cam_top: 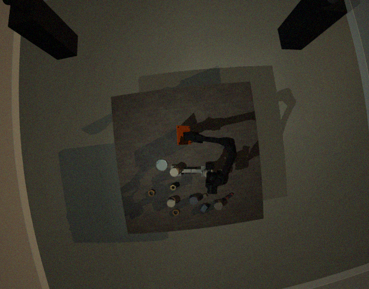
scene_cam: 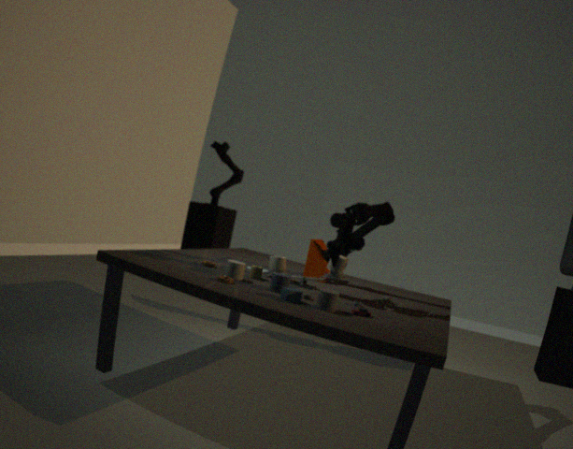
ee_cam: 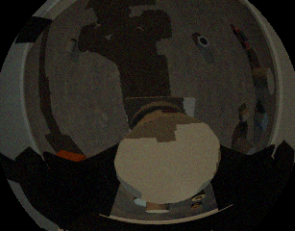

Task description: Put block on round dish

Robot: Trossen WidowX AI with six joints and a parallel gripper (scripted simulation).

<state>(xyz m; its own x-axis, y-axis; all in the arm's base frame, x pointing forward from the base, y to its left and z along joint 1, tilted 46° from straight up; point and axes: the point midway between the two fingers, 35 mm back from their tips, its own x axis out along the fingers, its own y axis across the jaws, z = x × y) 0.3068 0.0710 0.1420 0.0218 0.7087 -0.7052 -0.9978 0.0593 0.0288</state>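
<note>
- Top view: a dark square bench (cam_top: 141, 124) is seen from above, with an orange base plate (cam_top: 179, 129) near its middle, from which the black arm (cam_top: 226, 149) bends round towards the balance (cam_top: 192, 170).
- At the balance's left end one pale cup (cam_top: 175, 171) is seen, just beside the round light-blue dish (cam_top: 161, 164) but not over it.
- The balance's right end is covered by the black wrist, so the second cup cannot be made out there.
- Further pale cylinders, small brown rings and a bluish piece are scattered on the bench below the balance.
- Exterior view: the gripper (scene_cam: 338, 263) is lowered over a pale cup (scene_cam: 340, 264) just right of the orange plate, near the bench surface; whether the cup is raised off the balance cannot be told.
- Wrist view: the frame's lower middle is filled by the cup's (ee_cam: 168, 162) pale rounded body, which is clamped between the fingers; these are held wide by the cup's width.
- The block is not visible in any view.
</note>
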